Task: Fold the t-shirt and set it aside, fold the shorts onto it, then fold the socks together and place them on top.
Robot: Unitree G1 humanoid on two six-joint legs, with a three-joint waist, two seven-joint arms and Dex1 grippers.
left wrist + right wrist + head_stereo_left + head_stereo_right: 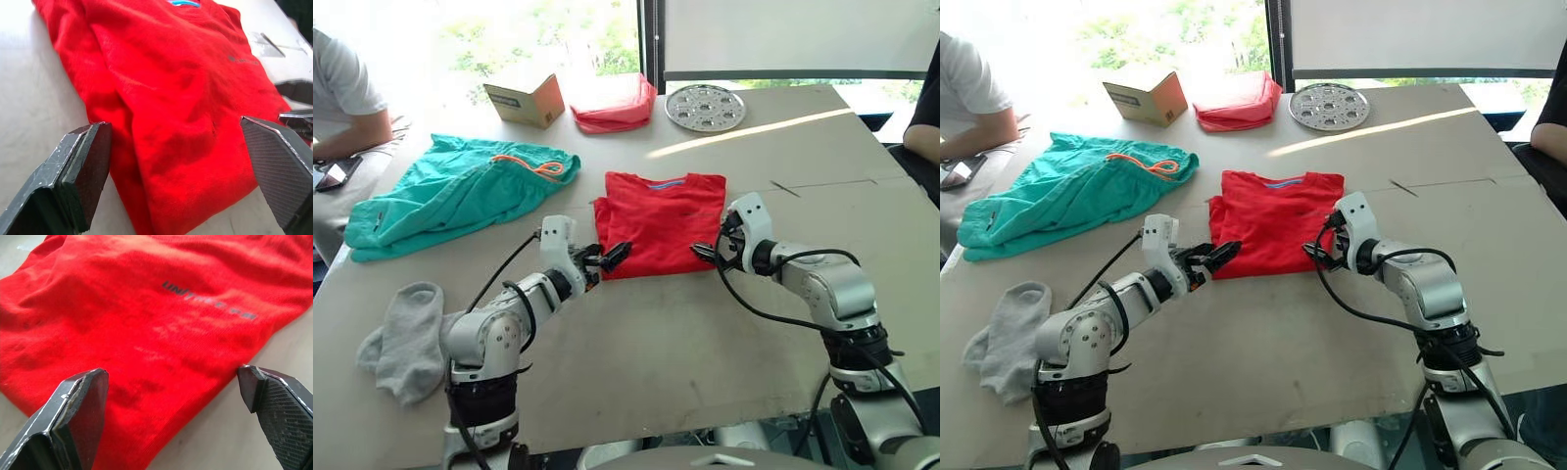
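The t-shirt (664,222) is laid folded into a rough rectangle at the middle of the table (705,343), collar away from the robot. The left gripper (181,161) is positioned at the near left corner of the shirt, fingers spread wide and nothing held. The right gripper (176,401) is positioned at the near right corner, likewise wide open and empty, its fingers straddling the hem. The shorts (450,191) are spread out to the left of the shirt, apart from it. The socks (406,338) are placed near the left front table edge. A box (526,98), a pinkish cloth bundle (614,103) and a metal plate (705,107) are set along the far side.
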